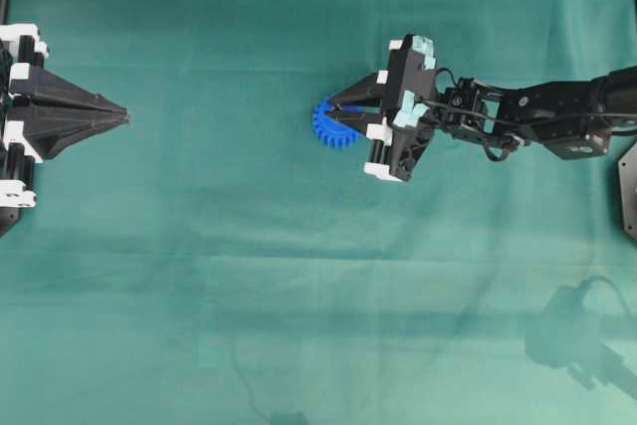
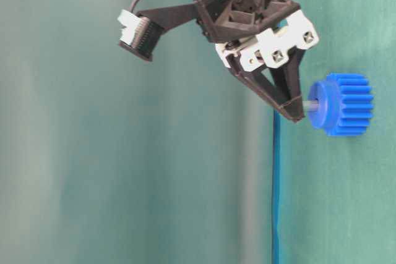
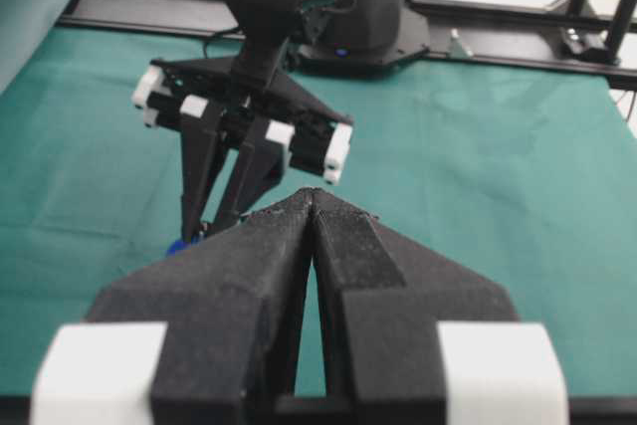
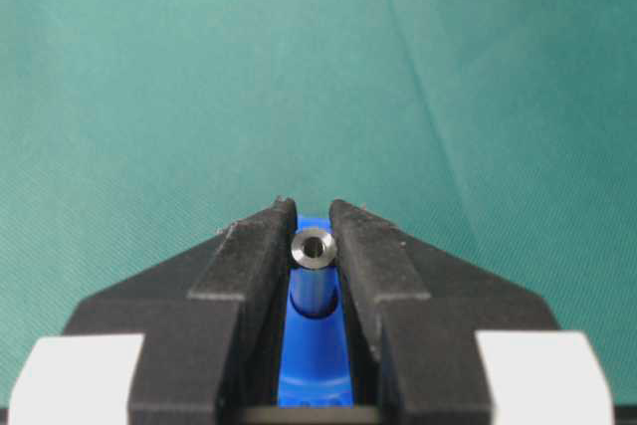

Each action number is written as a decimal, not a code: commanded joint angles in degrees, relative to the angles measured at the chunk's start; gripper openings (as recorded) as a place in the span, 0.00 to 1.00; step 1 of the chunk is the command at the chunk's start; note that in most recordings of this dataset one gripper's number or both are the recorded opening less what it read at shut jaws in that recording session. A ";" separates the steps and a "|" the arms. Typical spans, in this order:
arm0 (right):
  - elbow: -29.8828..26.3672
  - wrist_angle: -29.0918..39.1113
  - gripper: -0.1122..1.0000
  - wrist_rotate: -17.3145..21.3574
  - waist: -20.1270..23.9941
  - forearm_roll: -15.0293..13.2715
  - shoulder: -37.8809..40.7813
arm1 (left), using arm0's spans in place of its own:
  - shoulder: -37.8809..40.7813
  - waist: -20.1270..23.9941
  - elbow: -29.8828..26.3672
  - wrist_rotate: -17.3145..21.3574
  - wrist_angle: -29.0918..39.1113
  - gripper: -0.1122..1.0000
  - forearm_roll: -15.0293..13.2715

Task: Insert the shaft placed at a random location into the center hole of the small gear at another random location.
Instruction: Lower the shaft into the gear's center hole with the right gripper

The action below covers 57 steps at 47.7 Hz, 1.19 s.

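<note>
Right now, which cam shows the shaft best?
Right wrist: the shaft sits end-on between the right gripper fingers, above the small gear. Table-level shows a short stub at the hub. Overhead and left wrist hide it.

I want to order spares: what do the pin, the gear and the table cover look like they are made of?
Pin: probably metal, silvery with a bright polished end. Gear: looks like plastic, uniform saturated blue with a soft sheen and crisp moulded teeth. Cover: apparently woven fabric, matte green, with creases and a fine weave visible in the right wrist view.
</note>
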 commanded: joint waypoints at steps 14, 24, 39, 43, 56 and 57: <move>-0.70 -0.79 0.33 0.09 0.53 1.05 0.53 | 0.26 -0.09 -0.44 0.00 -0.26 0.10 0.00; -0.35 -0.79 0.33 0.00 0.53 1.14 0.79 | 0.26 -0.09 -0.53 0.00 -0.18 0.10 0.00; -0.35 -0.70 0.33 0.09 0.44 1.32 0.70 | 0.18 -0.18 -0.53 0.00 -0.18 0.10 0.00; -0.53 -0.70 0.34 0.09 0.44 1.32 0.70 | 0.26 -0.09 -0.53 0.00 -0.09 0.10 0.00; -1.32 -0.18 0.89 0.18 0.53 1.85 -0.97 | 0.26 -0.18 -0.53 0.00 -0.09 0.10 -0.09; -1.32 0.00 0.90 0.18 0.53 1.85 -1.41 | 0.26 -0.18 -0.53 0.00 -0.09 0.10 0.00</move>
